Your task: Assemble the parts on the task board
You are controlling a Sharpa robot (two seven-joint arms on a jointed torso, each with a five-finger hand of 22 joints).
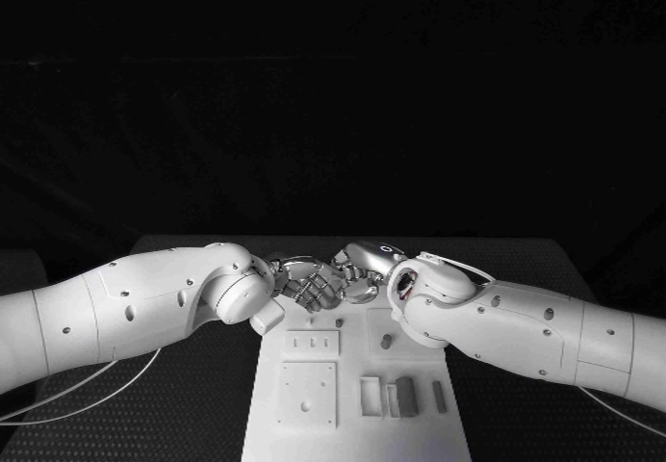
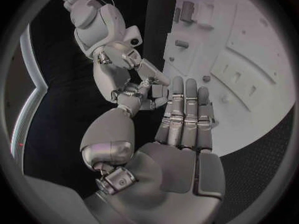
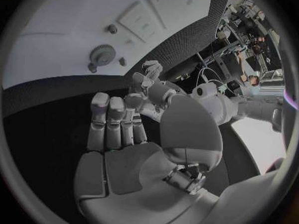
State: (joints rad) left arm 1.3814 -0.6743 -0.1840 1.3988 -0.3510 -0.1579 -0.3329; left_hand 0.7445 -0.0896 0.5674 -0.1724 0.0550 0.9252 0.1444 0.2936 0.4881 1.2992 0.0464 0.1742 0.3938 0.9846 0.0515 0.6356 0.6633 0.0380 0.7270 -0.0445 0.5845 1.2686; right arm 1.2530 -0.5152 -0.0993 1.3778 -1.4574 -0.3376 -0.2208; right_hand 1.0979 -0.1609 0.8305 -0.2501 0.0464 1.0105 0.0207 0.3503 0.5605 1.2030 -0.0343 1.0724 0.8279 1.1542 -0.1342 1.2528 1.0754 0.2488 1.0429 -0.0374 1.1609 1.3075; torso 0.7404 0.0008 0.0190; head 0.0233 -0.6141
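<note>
Both my hands meet over the task board's far end.
My left hand is open and empty, my right hand partly closed on a small block.

From where I stand, nothing here can be read: no lettering, numbers, labels or brand marks show on the board, its parts, the arms or the counter.

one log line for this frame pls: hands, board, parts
left hand: open, holds nothing | right hand: partly closed, holds a small block | hands close together at far end of board | parts lying on board
</note>
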